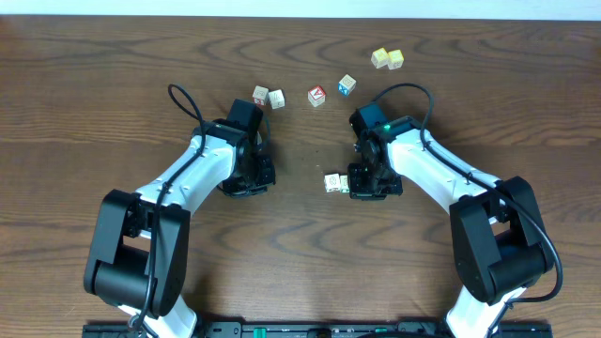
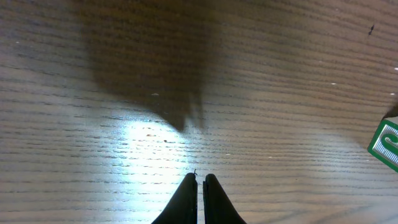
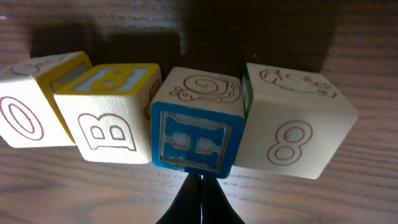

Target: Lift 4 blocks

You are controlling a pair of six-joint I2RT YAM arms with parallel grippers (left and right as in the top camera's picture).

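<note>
Sitting in a row near the middle of the desk (image 1: pixel 94 75), four blocks (image 3: pixel 198 140) lay just ahead of the closed right tool (image 3: pixel 200 179); the left tool (image 2: pixel 200 179) was closed too.

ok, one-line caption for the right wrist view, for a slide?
Shut right gripper facing a row of four blocks on the table: O, B, blue H, 8.

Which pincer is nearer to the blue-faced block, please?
Right. The right pincer is shut directly before the blue-faced block; the left pincer is shut over the table, farther off.
</note>
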